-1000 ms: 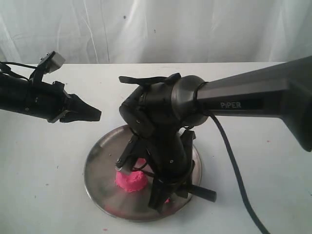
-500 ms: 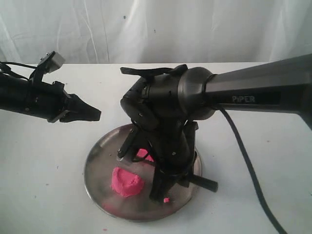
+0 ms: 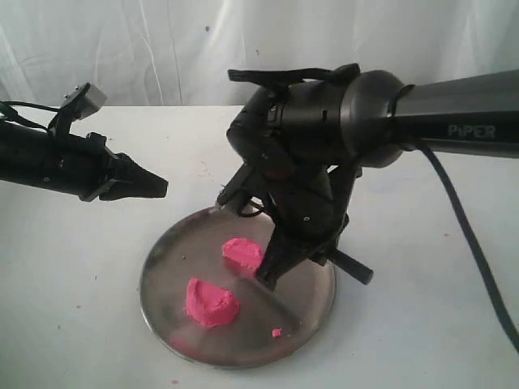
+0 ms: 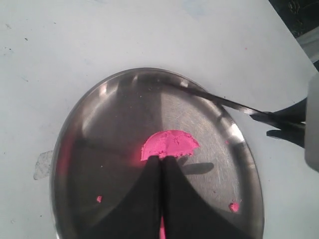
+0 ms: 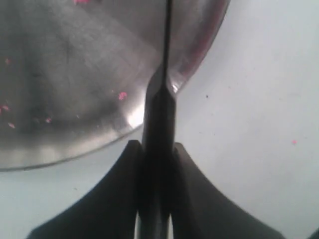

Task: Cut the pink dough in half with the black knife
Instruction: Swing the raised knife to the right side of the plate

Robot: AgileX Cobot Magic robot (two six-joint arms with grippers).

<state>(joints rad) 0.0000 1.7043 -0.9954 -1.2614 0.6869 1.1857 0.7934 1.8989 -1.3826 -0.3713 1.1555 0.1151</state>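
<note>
The left gripper (image 3: 154, 188), its jaws closed on nothing, is held above the tabletop's (image 3: 73, 324) left side. The pink dough (image 3: 212, 303) is seen in two halves on the steel plate (image 3: 162, 259), around the middle and left. The black knife (image 5: 160, 124), gripped tight by the right gripper (image 3: 272, 271), has been lifted since half a second ago. The far half could be dragged off if dough sticks to the blade.

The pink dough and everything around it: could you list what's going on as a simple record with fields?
pink dough: two separate lumps and, both on the plate
plate: round steel plate on white table
black knife: held by right end effector, blade over the plate
left end effector: closed, holding nothing, above the table beside the plate
crumb: tiny pink bit near plate edge
</note>
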